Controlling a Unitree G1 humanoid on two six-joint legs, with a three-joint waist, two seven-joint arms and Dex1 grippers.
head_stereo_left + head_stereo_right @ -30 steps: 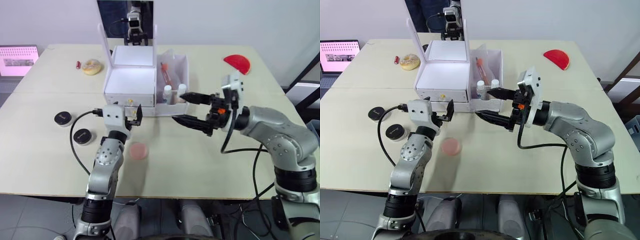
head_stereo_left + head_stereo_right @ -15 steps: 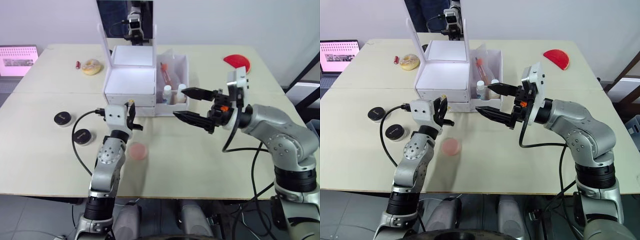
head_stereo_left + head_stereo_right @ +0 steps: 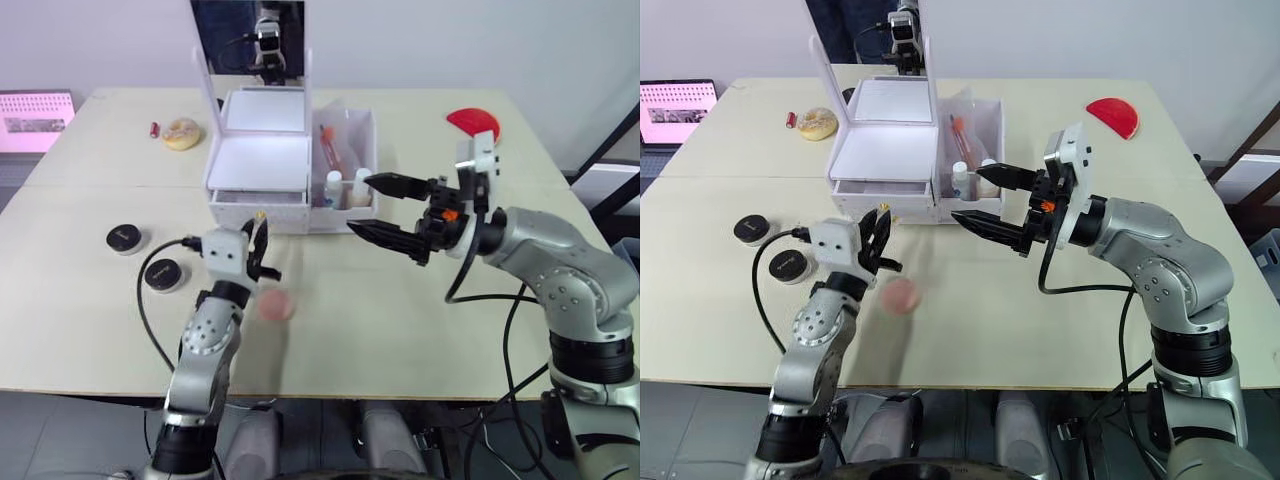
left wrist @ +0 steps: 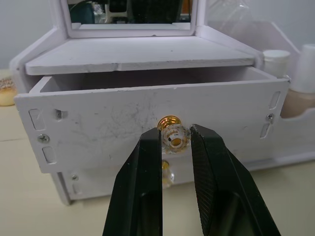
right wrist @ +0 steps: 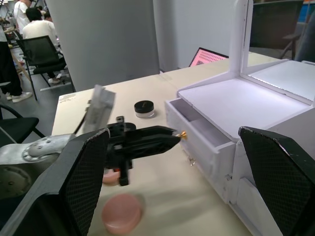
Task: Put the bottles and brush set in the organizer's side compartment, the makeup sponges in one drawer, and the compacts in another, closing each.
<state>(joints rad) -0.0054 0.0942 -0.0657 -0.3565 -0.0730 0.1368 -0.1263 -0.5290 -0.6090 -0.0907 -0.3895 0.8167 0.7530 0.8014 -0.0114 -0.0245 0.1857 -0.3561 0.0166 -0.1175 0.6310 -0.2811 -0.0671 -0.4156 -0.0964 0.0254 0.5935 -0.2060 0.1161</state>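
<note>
Pulled out since before, top drawer (image 4: pixel 147 115) hides its contents from left pincer (image 4: pixel 173 147)

L tool (image 4: pixel 170 142) pulled top drawer (image 4: pixel 147 123) open (partway).

A red half-circle piece (image 3: pixel 474 124) lies on the beige table (image 3: pixel 400 320) at about 2 o'clock, near the far edge. A yellowish round puff (image 3: pixel 183 132) sits at 10 o'clock, with a small red tube (image 3: pixel 155 129) just beside it on the outer side. A pink-lit screen (image 3: pixel 36 120) stands off the table at 9 o'clock. Black office chairs (image 5: pixel 42 51) and seated people (image 5: pixel 29 27) show beyond in the right wrist view.
</note>
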